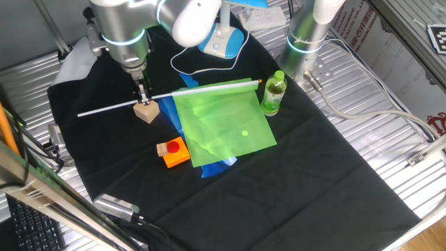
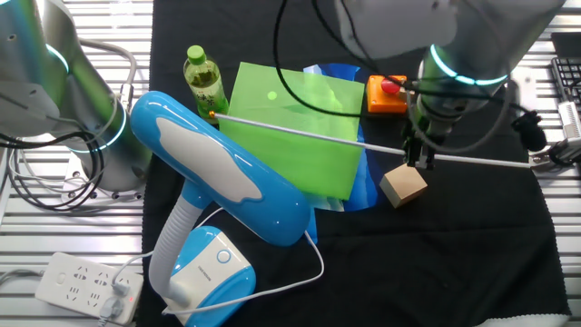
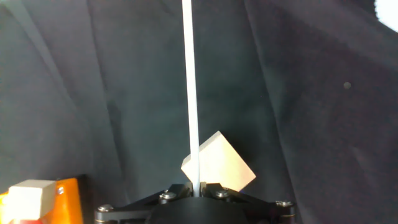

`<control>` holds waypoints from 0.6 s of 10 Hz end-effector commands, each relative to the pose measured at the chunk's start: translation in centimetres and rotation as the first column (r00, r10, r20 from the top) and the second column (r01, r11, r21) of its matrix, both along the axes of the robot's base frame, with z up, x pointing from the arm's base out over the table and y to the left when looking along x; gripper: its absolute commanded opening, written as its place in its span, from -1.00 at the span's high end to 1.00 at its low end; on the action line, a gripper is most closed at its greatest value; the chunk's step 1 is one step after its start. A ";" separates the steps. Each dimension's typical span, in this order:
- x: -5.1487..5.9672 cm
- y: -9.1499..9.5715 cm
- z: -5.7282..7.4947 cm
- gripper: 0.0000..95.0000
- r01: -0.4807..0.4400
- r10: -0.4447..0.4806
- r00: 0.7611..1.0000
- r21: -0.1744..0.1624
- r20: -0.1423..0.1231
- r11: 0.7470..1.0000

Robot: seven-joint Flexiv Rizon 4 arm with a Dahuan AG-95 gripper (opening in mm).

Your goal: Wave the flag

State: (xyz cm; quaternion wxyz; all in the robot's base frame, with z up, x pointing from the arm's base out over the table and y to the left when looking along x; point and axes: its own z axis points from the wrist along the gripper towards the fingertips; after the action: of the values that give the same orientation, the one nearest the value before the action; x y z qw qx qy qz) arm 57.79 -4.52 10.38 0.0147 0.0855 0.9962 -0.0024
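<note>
The flag is a light-green sheet (image 1: 224,127) on a long thin white stick (image 1: 111,108). The sheet lies on the black cloth; the stick runs left over a small wooden block (image 1: 146,112). My gripper (image 1: 143,97) is shut on the stick just above the block. In the other fixed view the gripper (image 2: 418,154) grips the stick (image 2: 481,162) right of the green sheet (image 2: 295,127), above the block (image 2: 403,184). In the hand view the stick (image 3: 189,93) runs straight up from the shut jaws, with the block (image 3: 221,163) behind.
A green bottle (image 1: 274,93) stands by the sheet's right corner. An orange box with a red button (image 1: 173,151) lies left of the sheet. A blue cloth (image 1: 169,111) lies under the flag. A blue and white lamp (image 2: 227,191) and a second arm's base (image 1: 306,35) stand at the back.
</note>
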 end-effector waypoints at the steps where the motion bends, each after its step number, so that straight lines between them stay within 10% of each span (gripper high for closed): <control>1: -0.1 -0.1 -0.4 1.00 -0.003 0.003 1.000 -0.001 0.004 1.000; 6: -0.6 -0.5 -1.1 1.00 -0.014 0.013 1.000 0.003 0.012 1.000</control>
State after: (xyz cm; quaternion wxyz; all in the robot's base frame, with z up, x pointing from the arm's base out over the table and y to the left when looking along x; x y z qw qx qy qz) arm 57.00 -5.19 9.12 0.0202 0.0772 0.9968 0.0004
